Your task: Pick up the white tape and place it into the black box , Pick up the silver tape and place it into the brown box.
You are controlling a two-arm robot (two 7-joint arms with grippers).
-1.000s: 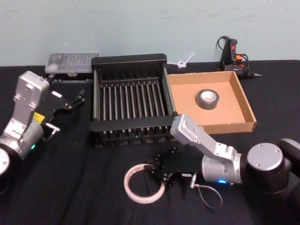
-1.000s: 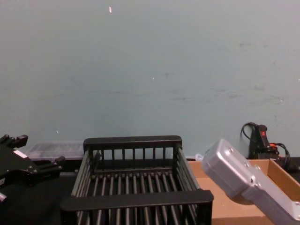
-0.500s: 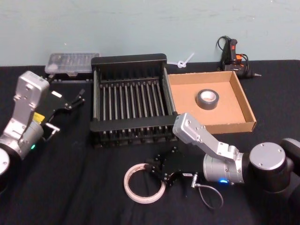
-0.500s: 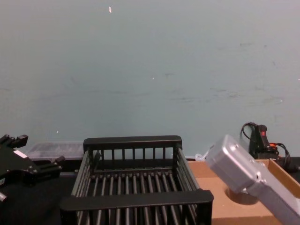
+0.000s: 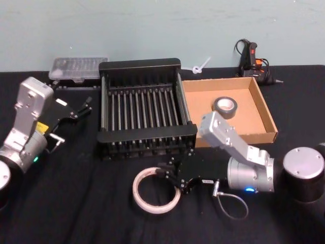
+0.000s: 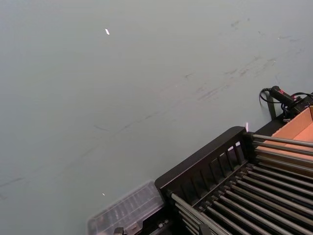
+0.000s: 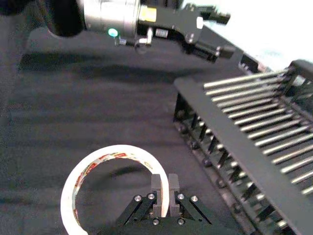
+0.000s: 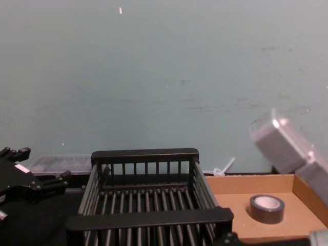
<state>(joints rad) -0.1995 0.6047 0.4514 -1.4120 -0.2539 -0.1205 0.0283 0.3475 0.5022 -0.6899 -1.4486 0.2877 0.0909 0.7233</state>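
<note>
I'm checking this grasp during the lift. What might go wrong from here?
The right gripper pinches only the thin wall of the white tape, which is already off the table, so the ring may swing or slip when lifted higher. The black box stands close behind; its near rim could catch the wide ring. The left gripper waits beside the box, out of the way.

A black table [image 5: 76, 203] holds the black box [image 5: 142, 104] in the middle, the brown box [image 5: 254, 109] touching its side, and a clear box [image 5: 78, 67] (at the back), with the white tape [image 5: 154, 190] in the air up front.
</note>
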